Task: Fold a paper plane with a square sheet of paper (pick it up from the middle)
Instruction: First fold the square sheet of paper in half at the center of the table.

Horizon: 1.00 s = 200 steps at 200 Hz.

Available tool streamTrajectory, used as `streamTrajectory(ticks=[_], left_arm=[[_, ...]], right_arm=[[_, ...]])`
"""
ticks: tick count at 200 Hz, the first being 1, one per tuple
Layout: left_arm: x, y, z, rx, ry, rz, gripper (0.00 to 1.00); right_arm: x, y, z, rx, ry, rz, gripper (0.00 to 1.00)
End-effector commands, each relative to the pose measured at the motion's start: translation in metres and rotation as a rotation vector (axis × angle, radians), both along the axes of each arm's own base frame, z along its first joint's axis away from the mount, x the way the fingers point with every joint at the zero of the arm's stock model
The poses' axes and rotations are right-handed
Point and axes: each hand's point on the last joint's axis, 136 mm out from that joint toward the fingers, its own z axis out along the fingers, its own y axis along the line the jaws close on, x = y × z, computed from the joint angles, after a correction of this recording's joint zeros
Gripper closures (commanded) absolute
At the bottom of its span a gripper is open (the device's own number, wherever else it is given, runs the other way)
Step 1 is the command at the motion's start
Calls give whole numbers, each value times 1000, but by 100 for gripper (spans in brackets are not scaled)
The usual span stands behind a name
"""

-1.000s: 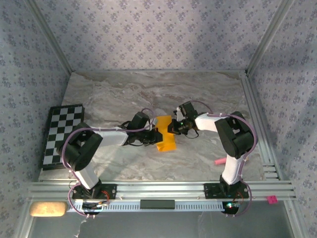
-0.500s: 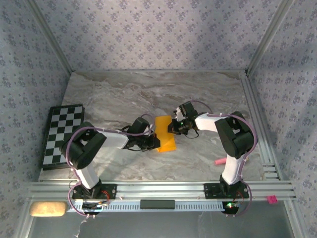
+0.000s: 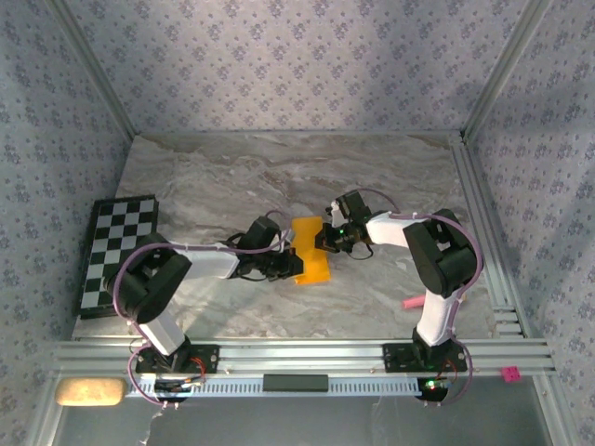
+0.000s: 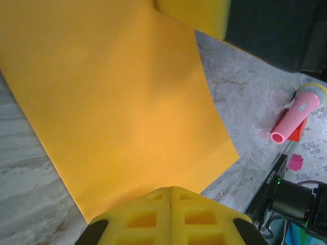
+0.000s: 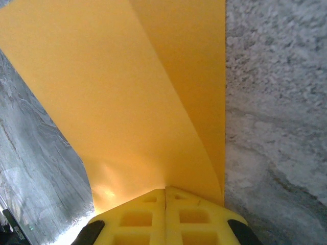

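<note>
The square sheet of paper [image 3: 310, 253], plain orange-yellow, lies bent over itself at mid-table between the two arms. My left gripper [image 3: 286, 266] is at its left edge. In the left wrist view the shut yellow fingertips [image 4: 170, 190] meet on the sheet's near edge, and the sheet [image 4: 117, 97] spreads out ahead. My right gripper [image 3: 323, 240] is at the sheet's right side. Its tips [image 5: 165, 190] are shut on a flap of the sheet [image 5: 127, 92] that curves up from the layer lying on the marble.
A black-and-white chequered board [image 3: 116, 251] lies at the table's left edge. A pink toy microphone [image 3: 412, 302] rests near the right arm's base, seen again from the left wrist. Aluminium rails [image 3: 483, 214] border the right side and front.
The sheet still reaches as far toward the back of the table as a second ago. My left gripper slid down to its lower left edge. The right gripper has hardly moved.
</note>
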Motion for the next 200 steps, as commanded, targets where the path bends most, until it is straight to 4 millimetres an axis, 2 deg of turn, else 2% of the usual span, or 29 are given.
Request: streamTrajectory(ticks=[1, 47, 76, 200], left_arm=[[-11, 1, -13, 18, 45, -19, 98], [-30, 21, -43, 111, 82, -31, 99], [-39, 28, -51, 142, 92, -48, 99], [-54, 30, -39, 136, 57, -92, 96]], right_arm=[[-52, -58, -64, -280, 215, -46, 100], [-54, -61, -65, -286, 217, -50, 100], [-54, -61, -65, -284, 217, -53, 100], [-52, -60, -64, -273, 217, -45, 100]])
